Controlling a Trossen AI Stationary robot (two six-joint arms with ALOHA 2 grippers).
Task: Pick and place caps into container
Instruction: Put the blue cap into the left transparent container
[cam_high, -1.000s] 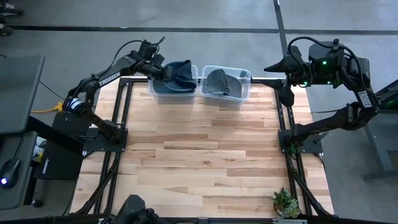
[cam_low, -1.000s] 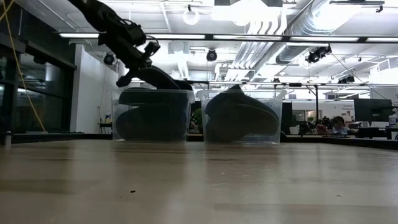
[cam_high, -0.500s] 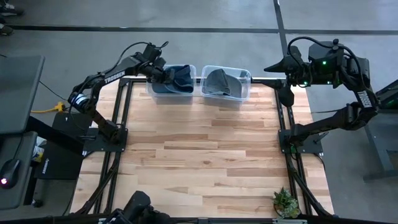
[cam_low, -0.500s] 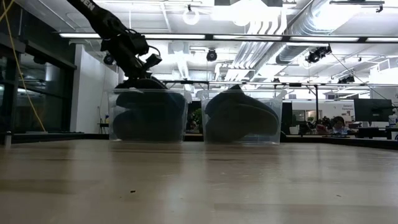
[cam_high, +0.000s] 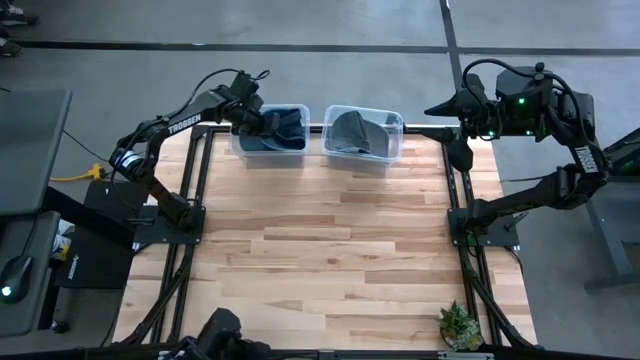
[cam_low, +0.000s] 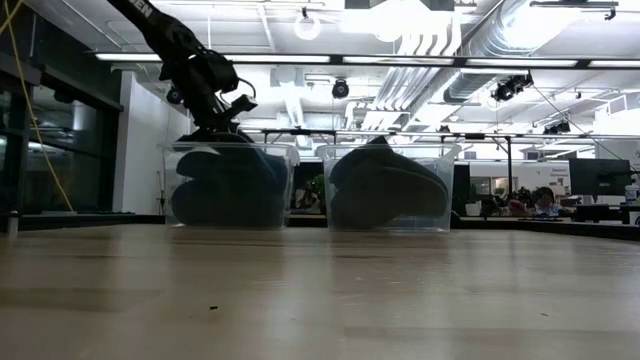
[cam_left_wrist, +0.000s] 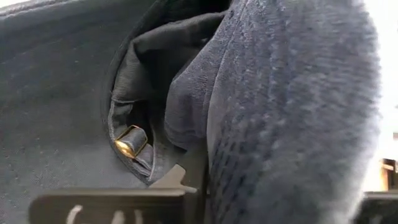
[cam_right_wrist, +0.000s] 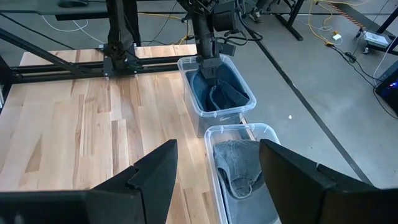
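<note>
Two clear plastic containers stand at the table's far edge. The left container (cam_high: 240, 148) holds dark blue caps (cam_high: 288, 128), also seen as a blue heap (cam_right_wrist: 225, 96) in the right wrist view. The right container (cam_high: 392, 150) holds a grey cap (cam_high: 352, 130). My left gripper (cam_high: 262, 122) reaches down into the left container, shut on a blue cap (cam_left_wrist: 292, 112). My right gripper (cam_right_wrist: 214, 180) hangs open, high above the table's far right corner, with nothing between its fingers. My left gripper pinches a fold of the blue cap's cloth (cam_left_wrist: 273, 186) between its two fingers. It comes slanting down from the table's left side. The cap lies inside the left container, below its rim. The strap's brass buckle (cam_left_wrist: 130, 142) shows beside the fold.
The wooden table top (cam_high: 320, 240) lies bare in front of the containers. A small potted plant (cam_high: 460, 325) stands at the near right corner. Black frame rails (cam_high: 195, 190) run along the left and right sides.
My left gripper has sunk and tipped further down into the left container with the blue cap. The cap stood above the rim and now lies inside. The left container has slid a little toward the table's left edge.
</note>
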